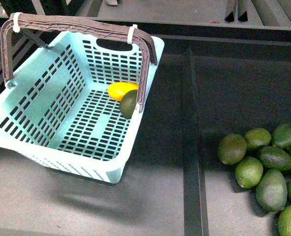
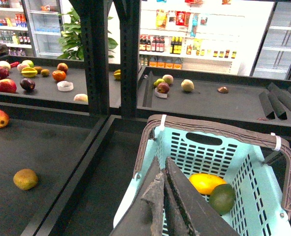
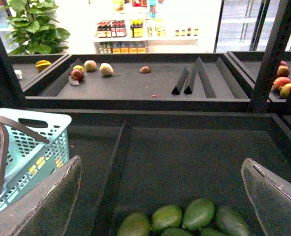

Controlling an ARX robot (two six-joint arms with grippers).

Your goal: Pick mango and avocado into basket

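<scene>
Fruit already sits where the task wants it: in the front view the mango (image 1: 121,90) and the avocado (image 1: 129,103) lie touching each other on the floor of the basket (image 1: 61,88), a little above centre frame and against its right-hand wall, partly behind the brown handle (image 1: 76,23) that arches across the upper left. By my reading both picks are done, so the step in hand is simply to pull away cleanly. The left gripper (image 2: 162,196) shows at the bottom centre of the left wrist view with its dark fingers pressed together and nothing between them, poised over the near rim of the basket with the two fruits just beyond, lower right of that frame. The right gripper (image 3: 162,196) has its clear fingers spread wide at the two lower corners of the right wrist view, empty, above the pile of loose avocados (image 1: 263,167) that fills the lower right of the front view. To finish well, the left arm should probably rise straight up before moving sideways, since the handle stands upright close by and a snag could tip the basket. The right arm should stay clear of the pile, as another avocado is not called for.
</scene>
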